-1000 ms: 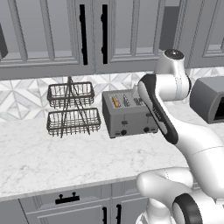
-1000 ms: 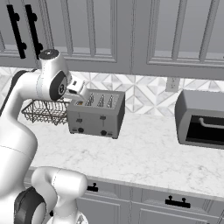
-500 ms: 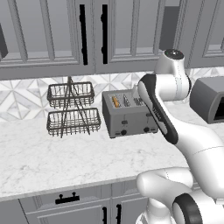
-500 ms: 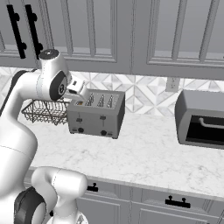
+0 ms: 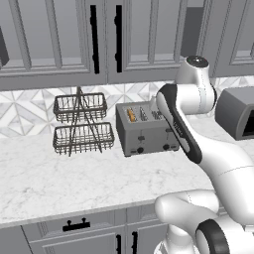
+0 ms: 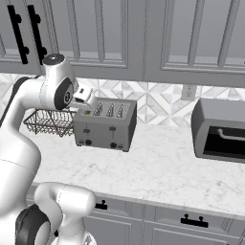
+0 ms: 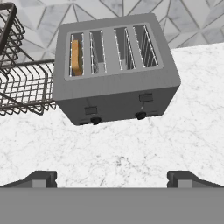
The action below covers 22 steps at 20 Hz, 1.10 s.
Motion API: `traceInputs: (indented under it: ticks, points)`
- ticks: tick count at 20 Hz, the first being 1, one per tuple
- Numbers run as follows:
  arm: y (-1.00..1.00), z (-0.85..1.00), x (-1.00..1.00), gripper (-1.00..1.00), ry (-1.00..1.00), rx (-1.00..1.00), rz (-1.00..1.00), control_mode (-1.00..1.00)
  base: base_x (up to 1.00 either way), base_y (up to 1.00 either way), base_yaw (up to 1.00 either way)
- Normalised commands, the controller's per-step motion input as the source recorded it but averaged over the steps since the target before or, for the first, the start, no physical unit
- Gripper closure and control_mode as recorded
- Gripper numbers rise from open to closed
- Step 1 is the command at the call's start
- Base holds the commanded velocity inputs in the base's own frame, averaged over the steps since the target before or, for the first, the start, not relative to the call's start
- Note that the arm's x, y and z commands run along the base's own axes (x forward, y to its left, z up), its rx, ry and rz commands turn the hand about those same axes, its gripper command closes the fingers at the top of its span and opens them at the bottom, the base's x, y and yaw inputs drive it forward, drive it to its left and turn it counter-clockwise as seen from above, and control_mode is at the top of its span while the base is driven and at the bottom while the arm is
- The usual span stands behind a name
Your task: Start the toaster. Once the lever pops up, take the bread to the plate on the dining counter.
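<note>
- Two dark finger tips of the gripper [image 7: 112, 178] rise at the bottom corners of the hand view, set far apart with nothing between them. Treat the jaws as spread and empty.
- Just beyond the tips lies bare marble of the wall counter [image 7: 131, 153]. You have room here to lower the hand in front of the appliance.
- Next comes the front face of the toaster [image 7: 116, 72], carrying two small levers above two black knobs. The left lever [image 7: 90, 110] sits below the loaded slot pair; judge this one already pressed and slowly rising.
- Keep the hand clear and wait while that lever rises. Avoid a sideways push: the toaster stands free on the counter and could probably slide.
- The bread [image 7: 76, 57] stands upright in the leftmost slot, its top edge at about the slot rim.
- Keep clear of the wire basket rack [image 7: 19, 83] just beside the toaster's left end.
- Farthest back is the patterned tile backsplash [image 7: 109, 8].
- Hold off on any grasp of the slice until the lever has risen.
</note>
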Motion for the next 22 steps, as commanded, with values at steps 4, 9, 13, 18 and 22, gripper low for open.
traceInputs:
  ticks: [4, 9, 13, 18, 22]
  points:
    - [0.0, 0.0, 0.0, -1.0, 0.0, 0.0, 0.0, -1.0, 0.0, 0.0, 0.0]
    - [0.0, 0.0, 0.0, -1.0, 0.0, 0.0, 0.0, -1.0, 0.0, 0.0, 0.0]
    - [0.0, 0.0, 0.0, -1.0, 0.0, 0.0, 0.0, -1.0, 0.0, 0.0, 0.0]
    - [0.0, 0.0, 0.0, -1.0, 0.0, 0.0, 0.0, -1.0, 0.0, 0.0, 0.0]
    - [0.0, 0.0, 0.0, -1.0, 0.0, 0.0, 0.0, -1.0, 0.0, 0.0, 0.0]
